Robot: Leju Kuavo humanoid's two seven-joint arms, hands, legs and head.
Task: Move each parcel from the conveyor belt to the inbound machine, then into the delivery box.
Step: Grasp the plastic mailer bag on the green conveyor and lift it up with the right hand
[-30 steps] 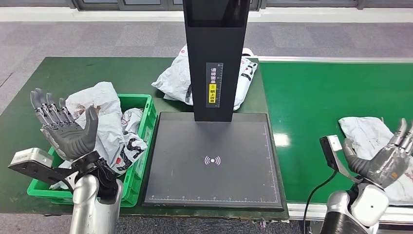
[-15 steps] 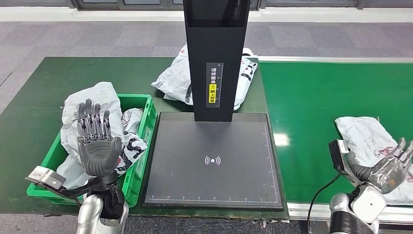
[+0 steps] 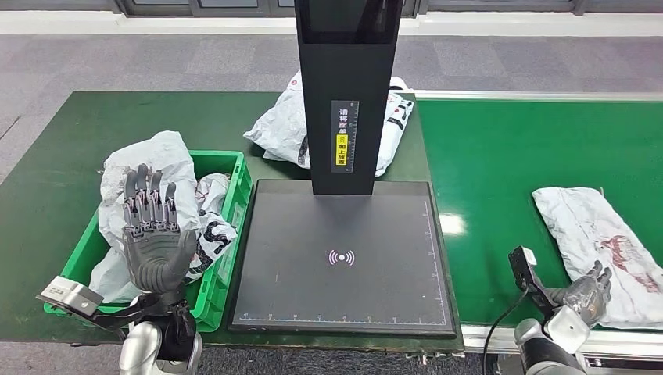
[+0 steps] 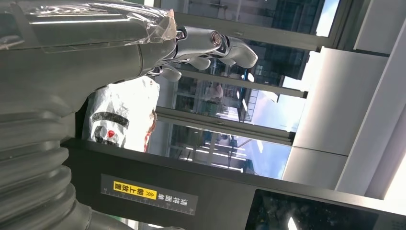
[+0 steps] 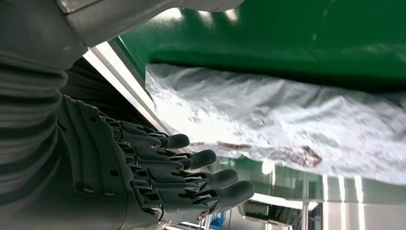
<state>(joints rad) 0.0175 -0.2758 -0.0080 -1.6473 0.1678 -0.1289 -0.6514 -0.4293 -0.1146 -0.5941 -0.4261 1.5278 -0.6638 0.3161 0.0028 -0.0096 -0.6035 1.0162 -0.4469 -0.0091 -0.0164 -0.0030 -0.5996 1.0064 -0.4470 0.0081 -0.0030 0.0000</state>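
Note:
A crumpled white parcel [image 3: 592, 232] with red print lies on the green conveyor belt [image 3: 508, 156] at the right; it shows again as the parcel [image 5: 287, 120] in the right wrist view. My right hand [image 3: 585, 290] is low at the belt's near edge, just beside the parcel's near corner, fingers [image 5: 201, 184] stretched out and holding nothing. My left hand [image 3: 152, 234] stands upright and open over the green delivery box [image 3: 232, 169], which holds several white parcels [image 3: 160, 160]. The inbound machine's black platform [image 3: 344, 258] is bare.
The machine's black column [image 3: 348, 94] rises at the platform's back, with a yellow label [image 4: 135, 191]. Another white parcel [image 3: 283, 125] lies behind it on the dark green table [image 3: 55, 180]. The belt's metal rail [image 3: 485, 337] runs along the near edge.
My right hand has sunk from above the parcel down to the belt's near edge, uncovering the parcel, which drifted slightly left. My left hand shifted right and turned upright over the box.

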